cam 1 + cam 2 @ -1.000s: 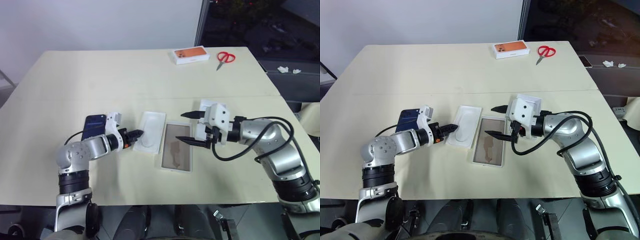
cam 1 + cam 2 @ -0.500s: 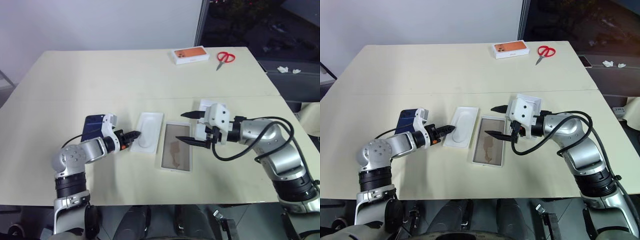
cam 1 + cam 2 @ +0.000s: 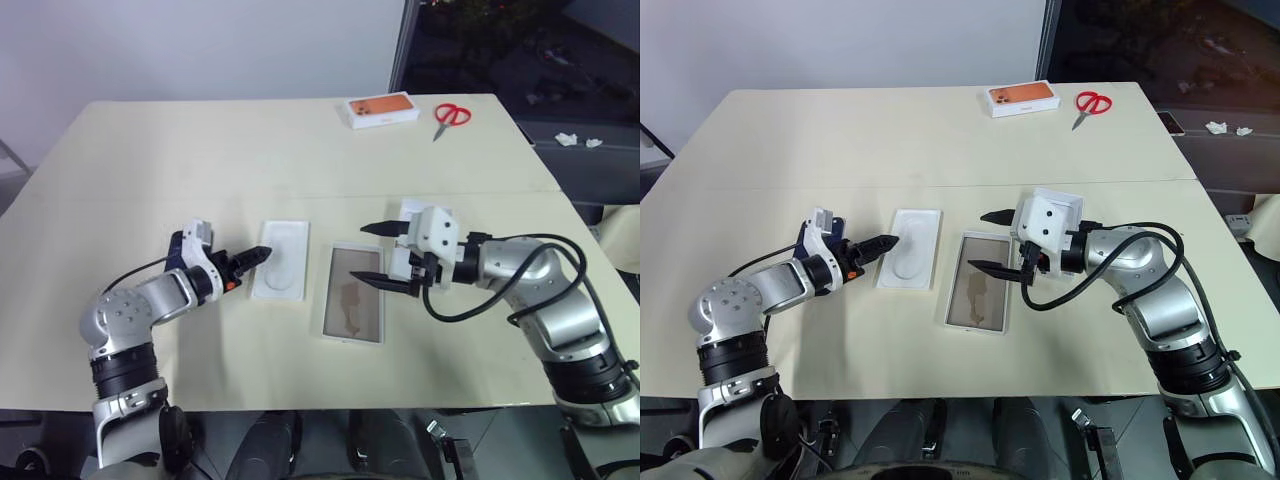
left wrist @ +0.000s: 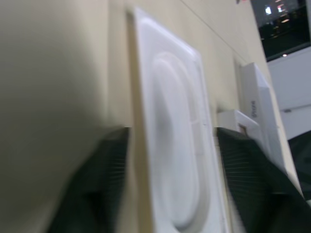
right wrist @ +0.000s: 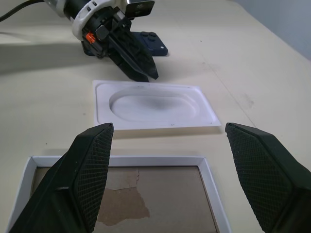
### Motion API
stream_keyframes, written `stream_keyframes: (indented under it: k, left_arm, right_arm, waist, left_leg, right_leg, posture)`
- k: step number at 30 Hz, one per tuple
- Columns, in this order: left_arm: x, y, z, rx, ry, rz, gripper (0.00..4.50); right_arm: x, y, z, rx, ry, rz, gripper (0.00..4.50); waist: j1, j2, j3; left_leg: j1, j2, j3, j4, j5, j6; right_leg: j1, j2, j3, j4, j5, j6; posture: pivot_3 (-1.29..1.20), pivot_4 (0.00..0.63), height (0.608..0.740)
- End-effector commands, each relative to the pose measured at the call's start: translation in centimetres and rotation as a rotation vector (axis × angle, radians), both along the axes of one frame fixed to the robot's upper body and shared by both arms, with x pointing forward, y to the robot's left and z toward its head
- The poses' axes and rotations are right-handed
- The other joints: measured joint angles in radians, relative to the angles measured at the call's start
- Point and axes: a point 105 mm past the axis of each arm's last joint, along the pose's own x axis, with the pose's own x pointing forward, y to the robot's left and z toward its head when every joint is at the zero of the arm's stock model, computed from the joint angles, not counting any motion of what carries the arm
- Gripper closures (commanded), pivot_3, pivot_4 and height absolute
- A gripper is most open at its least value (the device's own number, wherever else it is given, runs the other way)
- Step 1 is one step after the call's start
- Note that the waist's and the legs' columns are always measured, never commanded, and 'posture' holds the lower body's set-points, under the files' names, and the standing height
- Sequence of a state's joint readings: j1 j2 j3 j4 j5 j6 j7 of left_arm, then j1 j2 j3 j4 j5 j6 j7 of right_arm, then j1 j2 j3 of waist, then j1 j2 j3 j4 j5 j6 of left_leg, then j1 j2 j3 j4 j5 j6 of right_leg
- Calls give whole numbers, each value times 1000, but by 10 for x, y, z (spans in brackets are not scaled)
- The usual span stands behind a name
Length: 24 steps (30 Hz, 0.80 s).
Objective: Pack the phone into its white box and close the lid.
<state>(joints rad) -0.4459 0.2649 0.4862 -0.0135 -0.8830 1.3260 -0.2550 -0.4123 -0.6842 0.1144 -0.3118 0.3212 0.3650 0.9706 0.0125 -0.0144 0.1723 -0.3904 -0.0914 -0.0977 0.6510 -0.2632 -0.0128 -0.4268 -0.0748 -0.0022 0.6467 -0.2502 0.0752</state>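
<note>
Your left gripper (image 3: 883,243) is opening wide, sliding the white insert (image 3: 908,262) leftward; right gripper (image 3: 992,241) is gaping. You are not holding the slippery, thin phone (image 5: 151,42); pinch its long edges.

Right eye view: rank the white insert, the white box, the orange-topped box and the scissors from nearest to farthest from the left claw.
1. White insert, right at the left claw tips.
2. White box, next over, toward the right arm.
3. Orange-topped box, at the table's far edge.
4. Scissors, far edge too, beyond that box.
</note>
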Motion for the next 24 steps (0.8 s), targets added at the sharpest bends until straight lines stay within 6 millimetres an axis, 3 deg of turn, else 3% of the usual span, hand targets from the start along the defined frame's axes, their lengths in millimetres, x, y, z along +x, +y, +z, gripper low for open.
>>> stream_keyframes:
  k: [1, 8, 17, 20, 24]
  left_arm:
    - [1, 1, 10, 4, -38, -3, 513]
    - [-2, 12, -2, 39, -14, 18, 513]
    - [-3, -9, -1, -142, 22, -68, 513]
    - [-2, -10, -7, -133, 49, -62, 1397]
    - [-6, -10, -14, -123, 62, -69, 3401]
  right_arm:
    - [-4, 6, 9, 14, -48, 30, 617]
    - [-5, 6, 10, 14, -53, 29, 617]
    - [-5, 8, 12, 10, -68, 37, 617]
    - [-5, 10, 15, 13, -73, 41, 617]
    - [-6, 10, 17, 14, -78, 42, 617]
  waist:
    - [0, 0, 0]
    - [-1, 0, 0]
    - [2, 0, 0]
    - [0, 0, 0]
    - [-3, 0, 0]
  left_leg:
    - [0, 0, 0, 0, 0, 0]
    - [0, 0, 0, 0, 0, 0]
    - [0, 0, 0, 0, 0, 0]
    - [0, -1, 0, 0, 0, 0]
    - [0, 0, 0, 0, 0, 0]
  right_leg:
    - [0, 0, 0, 0, 0, 0]
    - [0, 0, 0, 0, 0, 0]
    - [0, -1, 0, 0, 0, 0]
    - [0, -1, 0, 0, 0, 0]
    - [0, 0, 0, 0, 0, 0]
  posture:
    - [0, 150, 740]
    - [0, 150, 740]
    - [0, 150, 740]
    - [0, 150, 740]
    - [0, 150, 740]
